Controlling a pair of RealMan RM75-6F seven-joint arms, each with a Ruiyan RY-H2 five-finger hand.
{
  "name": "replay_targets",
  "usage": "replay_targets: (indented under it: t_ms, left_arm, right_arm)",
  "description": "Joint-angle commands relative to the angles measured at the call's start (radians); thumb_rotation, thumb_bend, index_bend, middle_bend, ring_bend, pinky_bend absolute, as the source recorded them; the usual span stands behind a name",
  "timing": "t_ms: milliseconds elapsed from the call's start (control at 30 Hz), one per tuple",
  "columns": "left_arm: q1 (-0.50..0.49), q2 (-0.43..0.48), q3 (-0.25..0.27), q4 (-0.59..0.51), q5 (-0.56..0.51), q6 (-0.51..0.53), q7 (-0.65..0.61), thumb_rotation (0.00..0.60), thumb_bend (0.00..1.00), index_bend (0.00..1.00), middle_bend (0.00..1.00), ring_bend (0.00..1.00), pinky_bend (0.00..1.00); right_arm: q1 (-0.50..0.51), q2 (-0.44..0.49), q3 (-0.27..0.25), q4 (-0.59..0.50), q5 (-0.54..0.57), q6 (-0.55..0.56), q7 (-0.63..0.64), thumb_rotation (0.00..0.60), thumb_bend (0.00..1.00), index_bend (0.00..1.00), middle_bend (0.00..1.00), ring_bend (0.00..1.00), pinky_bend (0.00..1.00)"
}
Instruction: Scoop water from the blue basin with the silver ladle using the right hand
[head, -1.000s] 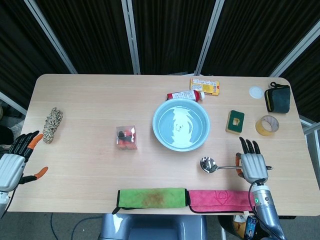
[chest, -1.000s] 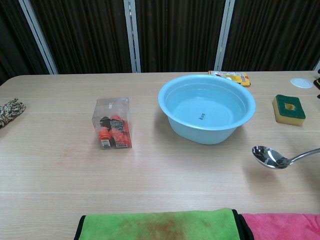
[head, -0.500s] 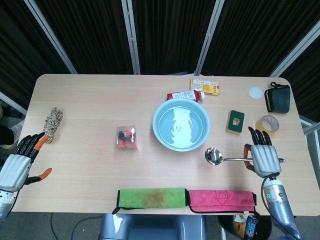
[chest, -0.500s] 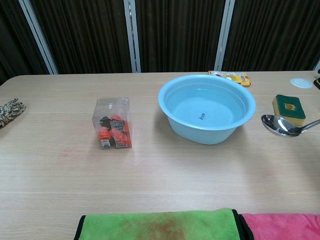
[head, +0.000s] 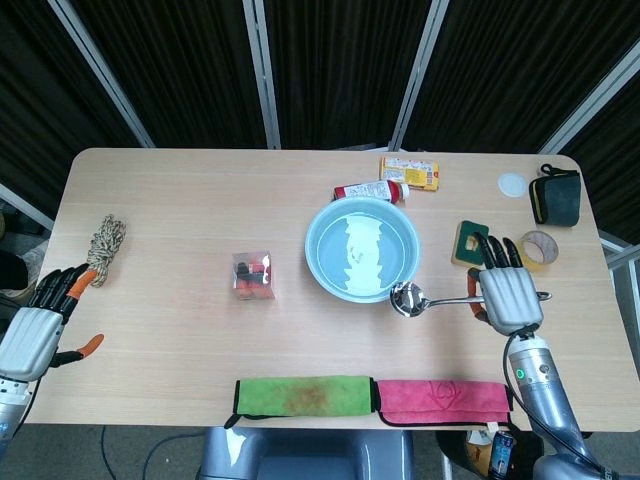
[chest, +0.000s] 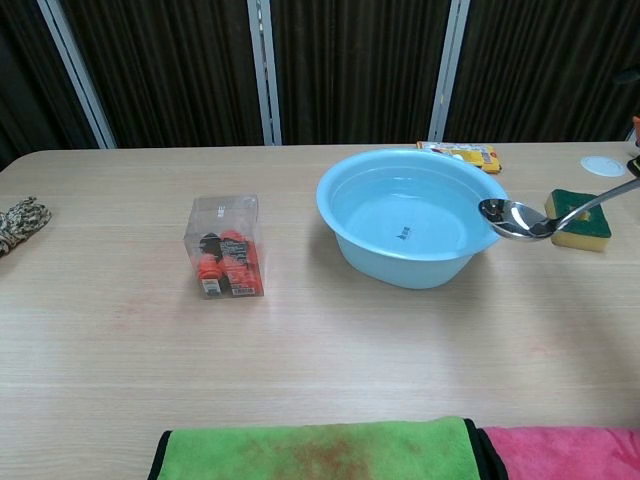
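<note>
The silver ladle has moved left and risen since a moment ago; its bowl now hangs at the right rim of the blue basin, above the table. The right hand grips the ladle's handle, fingers curled around it, just right of the basin and near a green sponge. The basin holds water and sits mid-table. At the near left edge, the left hand rests with fingers spread, holding nothing.

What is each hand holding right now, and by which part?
The right hand holds the ladle by the middle of its handle, bowl at the basin rim. The left hand holds nothing.
</note>
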Motion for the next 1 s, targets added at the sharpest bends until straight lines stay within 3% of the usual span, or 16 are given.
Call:
replay_targets:
  t_ms: [33,500,1000]
  left_arm:
    - [0.001,0.0,-0.005,0.002,-0.009,-0.001,-0.002,0.6,0.24,0.0,0.0,0.0,0.0]
    - [-0.005,-0.001,-0.025,0.016,-0.072,-0.041,-0.008,0.6,0.24,0.0,0.0,0.0,0.0]
    - [-0.01,-0.012,-0.053,0.032,-0.132,-0.07,0.017,0.6,0.24,0.0,0.0,0.0,0.0]
  right_arm:
    - [0.051,-0.036,0.02,0.024,0.057,-0.037,-0.032,0.6,0.37,0.64,0.0,0.0,0.0]
    - [0.218,-0.173,0.06,0.185,0.252,-0.132,-0.09,0.6,0.37,0.64,0.0,0.0,0.0]
    - [0.322,-0.286,0.06,0.395,0.295,-0.217,-0.024,0.6,0.37,0.64,0.0,0.0,0.0]
